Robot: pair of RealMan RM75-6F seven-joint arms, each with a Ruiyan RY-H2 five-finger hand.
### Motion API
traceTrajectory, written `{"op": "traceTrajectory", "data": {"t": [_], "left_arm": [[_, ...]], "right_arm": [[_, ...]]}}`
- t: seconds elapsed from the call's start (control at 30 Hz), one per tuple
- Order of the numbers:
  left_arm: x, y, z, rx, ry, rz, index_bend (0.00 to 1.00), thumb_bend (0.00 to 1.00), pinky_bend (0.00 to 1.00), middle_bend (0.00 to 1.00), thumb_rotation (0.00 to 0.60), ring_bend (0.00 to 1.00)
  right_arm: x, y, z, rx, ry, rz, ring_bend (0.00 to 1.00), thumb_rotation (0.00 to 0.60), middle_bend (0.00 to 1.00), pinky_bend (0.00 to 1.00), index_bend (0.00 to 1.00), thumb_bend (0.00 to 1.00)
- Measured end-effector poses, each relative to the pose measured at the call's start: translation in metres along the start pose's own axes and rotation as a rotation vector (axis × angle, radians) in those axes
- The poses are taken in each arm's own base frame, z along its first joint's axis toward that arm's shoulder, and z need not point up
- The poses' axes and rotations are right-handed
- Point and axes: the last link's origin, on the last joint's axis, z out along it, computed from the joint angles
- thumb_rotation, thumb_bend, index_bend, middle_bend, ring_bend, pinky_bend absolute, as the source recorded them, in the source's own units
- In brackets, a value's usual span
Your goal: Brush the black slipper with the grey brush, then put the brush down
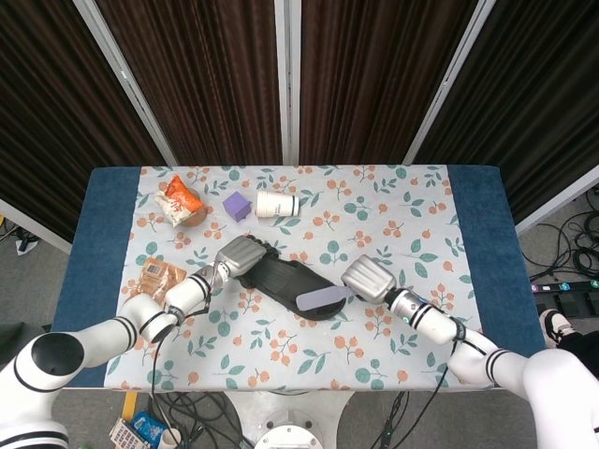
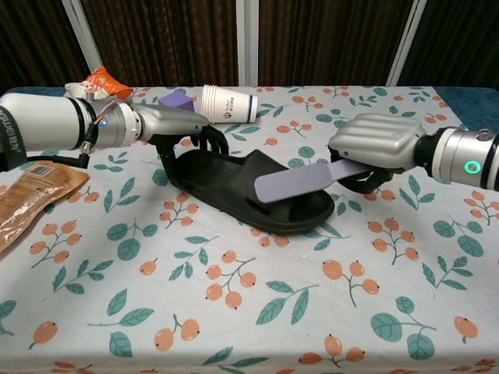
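Observation:
The black slipper [image 1: 281, 278] [image 2: 226, 187] lies on the flowered tablecloth, toe toward the right. My left hand [image 1: 241, 254] [image 2: 175, 125] grips its heel end. In my right hand [image 1: 366, 279] [image 2: 376, 142] is the grey brush [image 1: 322, 299] [image 2: 292, 184], held by the handle. The brush head lies low over the slipper's toe strap, touching it or just above it.
A white paper cup [image 1: 277, 204] [image 2: 228, 104] lies on its side behind the slipper, with a purple cube [image 1: 237, 206] beside it. An orange snack bag [image 1: 178, 200] sits at the back left, and a brown packet [image 1: 157, 274] [image 2: 31, 195] at the left.

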Motion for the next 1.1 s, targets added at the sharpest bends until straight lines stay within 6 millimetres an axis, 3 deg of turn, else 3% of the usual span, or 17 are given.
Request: {"op": "traceTrajectory", "data": {"t": [0.17,0.33,0.6,0.83,0.93,1.0,1.1], "left_arm": [[-0.001,0.001,0.000,-0.001,-0.001,0.000,0.44,0.28,0.23,0.47,0.600,0.29],[0.000,0.002,0.000,-0.005,0.001,0.002,0.44,0.28,0.23,0.47,0.600,0.29],[0.002,0.002,0.000,-0.002,0.002,0.007,0.44,0.28,0.23,0.47,0.600,0.29],[0.002,0.001,0.000,0.001,0.003,0.013,0.44,0.28,0.23,0.47,0.600,0.29],[0.002,0.001,0.000,-0.001,0.009,0.017,0.41,0.28,0.23,0.44,0.600,0.28],[0.002,0.002,0.000,-0.002,0.006,0.026,0.33,0.28,0.23,0.38,0.600,0.24],[0.003,0.003,-0.002,-0.008,0.005,0.027,0.17,0.28,0.22,0.20,0.600,0.13]], "right_arm": [[0.020,0.004,-0.005,0.007,0.088,0.023,1.00,0.600,1.00,1.00,1.00,0.54],[0.039,0.006,0.015,-0.020,0.132,0.008,1.00,0.600,1.00,1.00,1.00,0.53],[0.020,-0.002,0.035,-0.029,-0.004,-0.100,1.00,0.600,1.00,1.00,1.00,0.52],[-0.002,-0.007,0.008,0.013,-0.047,-0.070,1.00,0.600,1.00,1.00,1.00,0.52],[-0.002,-0.005,-0.005,0.024,-0.025,-0.042,1.00,0.600,1.00,1.00,1.00,0.52],[0.002,-0.003,-0.012,0.022,0.005,-0.015,1.00,0.600,1.00,1.00,1.00,0.52],[0.012,0.007,-0.024,-0.005,0.070,0.041,1.00,0.600,1.00,1.00,1.00,0.52]]}}
